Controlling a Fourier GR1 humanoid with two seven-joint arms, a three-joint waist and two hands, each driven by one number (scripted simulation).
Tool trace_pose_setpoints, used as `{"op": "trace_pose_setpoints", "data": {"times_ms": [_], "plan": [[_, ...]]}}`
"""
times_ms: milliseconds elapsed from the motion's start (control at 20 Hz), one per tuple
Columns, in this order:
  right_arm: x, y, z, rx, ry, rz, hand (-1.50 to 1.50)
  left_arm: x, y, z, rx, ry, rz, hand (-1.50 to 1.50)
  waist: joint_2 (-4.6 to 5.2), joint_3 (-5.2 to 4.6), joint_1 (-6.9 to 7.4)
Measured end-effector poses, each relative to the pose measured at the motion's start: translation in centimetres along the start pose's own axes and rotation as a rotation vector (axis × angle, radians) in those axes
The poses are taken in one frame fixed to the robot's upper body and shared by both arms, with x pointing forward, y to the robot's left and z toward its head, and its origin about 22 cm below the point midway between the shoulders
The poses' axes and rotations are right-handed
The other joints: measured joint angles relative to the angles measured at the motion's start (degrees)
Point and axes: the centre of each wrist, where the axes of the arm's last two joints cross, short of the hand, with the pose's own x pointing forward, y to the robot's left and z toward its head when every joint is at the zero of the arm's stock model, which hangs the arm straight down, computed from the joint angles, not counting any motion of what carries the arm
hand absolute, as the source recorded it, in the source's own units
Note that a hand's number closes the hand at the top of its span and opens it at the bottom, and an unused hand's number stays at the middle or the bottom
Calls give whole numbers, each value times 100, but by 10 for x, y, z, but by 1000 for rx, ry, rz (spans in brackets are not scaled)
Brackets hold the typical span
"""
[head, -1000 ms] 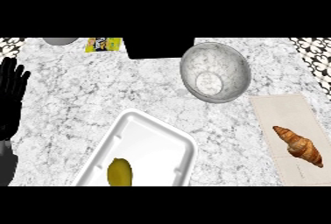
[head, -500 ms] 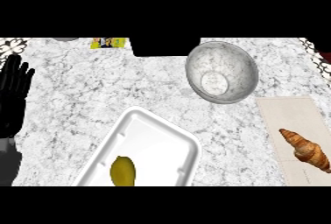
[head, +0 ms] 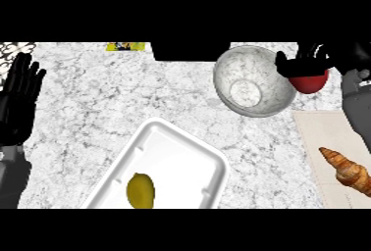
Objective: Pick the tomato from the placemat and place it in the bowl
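Beside the bowl (head: 253, 80), round tomato (head: 309, 83)

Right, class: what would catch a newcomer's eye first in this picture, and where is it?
The red tomato stands out at the upper right, held in the right hand whose fingers curl round it, just beside the bowl. Next comes the white tray at the lower centre with a yellow lemon in it, then the croissant on the placemat.

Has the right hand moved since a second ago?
Yes. It was out of view then; now the right hand holds the tomato beside the bowl's right rim, above the placemat.
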Motion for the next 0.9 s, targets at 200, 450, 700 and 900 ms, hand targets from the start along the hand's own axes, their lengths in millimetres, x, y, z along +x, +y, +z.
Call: {"op": "trace_pose_setpoints", "data": {"times_ms": [200,450,700,900], "plan": [[-8,39,-17,-2,87,25,150,-1,-3,2,-9,-4,9,0,16,3,47],[-22,78,-33,1,176,-72,-150,1,-2,-2,-4,-7,2,0,28,7,57],[-37,98,-39,-34,161,-265,-150,6,0,0,-10,-12,3,0,29,11,73],[-43,97,-43,-159,111,-380,-150,2,-2,3,-7,-11,3,0,27,11,50]]}}
